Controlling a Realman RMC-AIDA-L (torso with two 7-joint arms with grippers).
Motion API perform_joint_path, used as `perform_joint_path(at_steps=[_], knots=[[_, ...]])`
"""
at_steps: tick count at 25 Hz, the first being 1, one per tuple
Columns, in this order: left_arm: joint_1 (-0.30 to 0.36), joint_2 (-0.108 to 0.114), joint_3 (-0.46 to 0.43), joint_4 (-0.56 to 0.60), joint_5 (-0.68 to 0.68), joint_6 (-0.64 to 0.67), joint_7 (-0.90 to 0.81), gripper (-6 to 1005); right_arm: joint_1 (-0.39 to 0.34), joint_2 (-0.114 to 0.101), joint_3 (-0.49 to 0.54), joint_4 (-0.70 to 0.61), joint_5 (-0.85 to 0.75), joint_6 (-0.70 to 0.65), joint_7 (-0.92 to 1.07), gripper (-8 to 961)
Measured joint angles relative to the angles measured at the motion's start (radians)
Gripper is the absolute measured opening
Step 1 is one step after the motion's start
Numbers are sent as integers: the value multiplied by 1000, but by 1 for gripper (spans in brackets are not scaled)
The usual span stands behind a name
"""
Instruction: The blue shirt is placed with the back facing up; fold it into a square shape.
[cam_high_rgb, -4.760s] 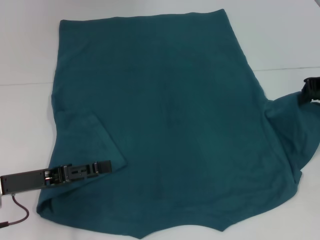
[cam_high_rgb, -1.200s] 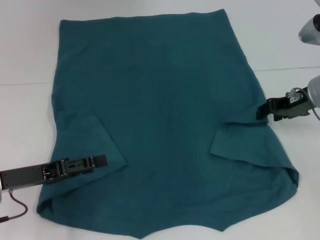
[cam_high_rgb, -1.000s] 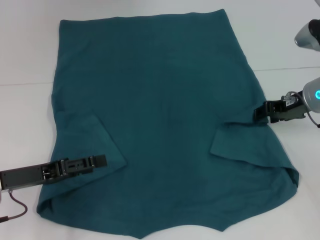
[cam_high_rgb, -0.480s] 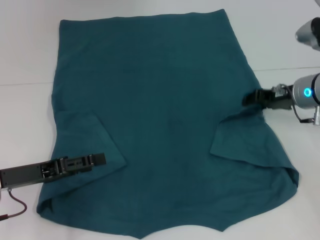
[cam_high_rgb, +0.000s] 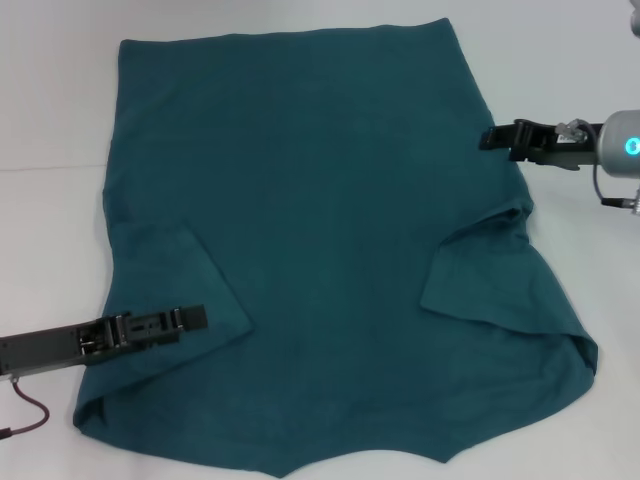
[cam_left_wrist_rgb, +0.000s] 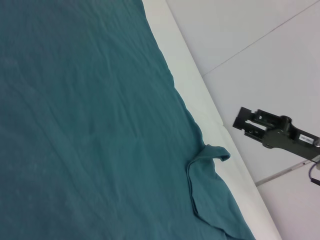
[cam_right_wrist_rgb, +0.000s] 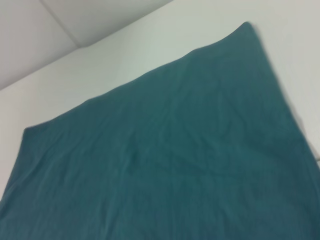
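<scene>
1. Teal-blue shirt (cam_high_rgb: 320, 240) is lying flat on the white table (cam_high_rgb: 50, 100), both sleeves folded inward; body folds are remaining.
2. Right gripper (cam_high_rgb: 490, 137) is hovering at the shirt's right edge, fingers apart and empty.
3. Left gripper (cam_high_rgb: 195, 318) is hovering above the shirt's left sleeve; it is open and not gripping anything.

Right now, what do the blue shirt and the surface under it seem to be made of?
The blue shirt looks like a soft matte knit, probably cotton jersey: it shows fine wrinkles, and its sleeves lie folded flat. The table under it looks like a smooth, hard white board, perhaps laminate, with a thin straight seam line across it; the exact material I cannot tell.
</scene>
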Motion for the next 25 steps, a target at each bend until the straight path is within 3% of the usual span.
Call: perform_joint_path(at_steps=[5, 12, 17, 25], knots=[[5, 0, 0, 1, 0, 1, 0, 763, -34, -31, 14, -61, 22, -163, -9, 535], [9, 0, -15, 9, -13, 32, 30, 761, -92, -44, 100, -140, 139, -455, -178, 532], [17, 6, -86, 1, -43, 92, 25, 760, -98, -72, 126, -122, 148, -568, -192, 608], [69, 39, -172, 5, -7, 151, -231, 755, -99, -84, 122, -128, 142, -663, -124, 756]])
